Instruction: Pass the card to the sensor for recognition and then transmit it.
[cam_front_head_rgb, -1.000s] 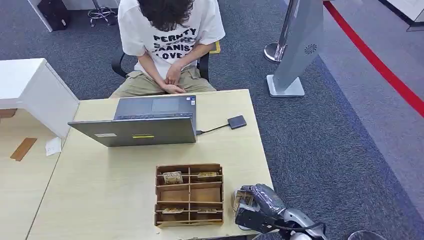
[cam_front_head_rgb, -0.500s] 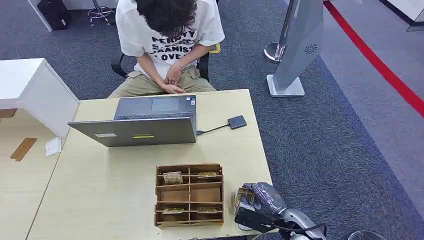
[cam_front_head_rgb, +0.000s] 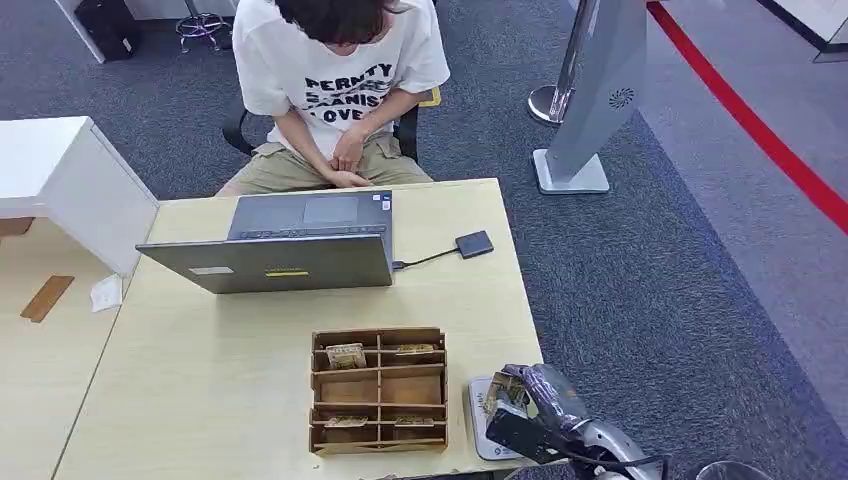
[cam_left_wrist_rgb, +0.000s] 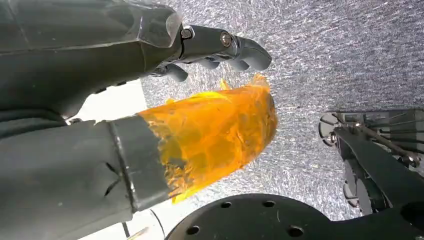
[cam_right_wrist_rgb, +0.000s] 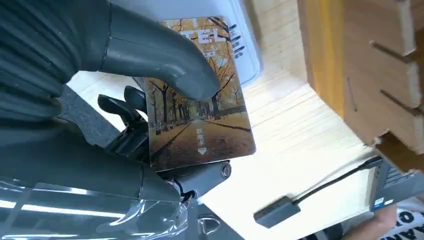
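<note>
Over table edge, right hand (cam_right_wrist_rgb: 100, 100) fingers (cam_right_wrist_rgb: 165, 60) pinch card (cam_right_wrist_rgb: 200, 115) against thumb.

A pale wood-grain counter (cam_front_head_rgb: 230, 370) fills the lower left, its far edge meeting a grey-blue carpet (cam_front_head_rgb: 650, 290) that covers the rest of the floor. A red stripe (cam_front_head_rgb: 760, 135) runs diagonally across the carpet at the upper right. Beyond the counter's far edge a person (cam_front_head_rgb: 335, 95) in a white printed T-shirt sits on a black chair (cam_front_head_rgb: 238, 130). To the right stands a slanted grey kiosk (cam_front_head_rgb: 600, 80) on a flat base, with a chrome post foot (cam_front_head_rgb: 550, 103) just behind it. A white cabinet (cam_front_head_rgb: 65, 185) abuts the counter on the left, and a second pale surface (cam_front_head_rgb: 35, 350) lies beside it, carrying a brown strip (cam_front_head_rgb: 46, 297) and a white slip (cam_front_head_rgb: 106, 292). The light is even and soft
</note>
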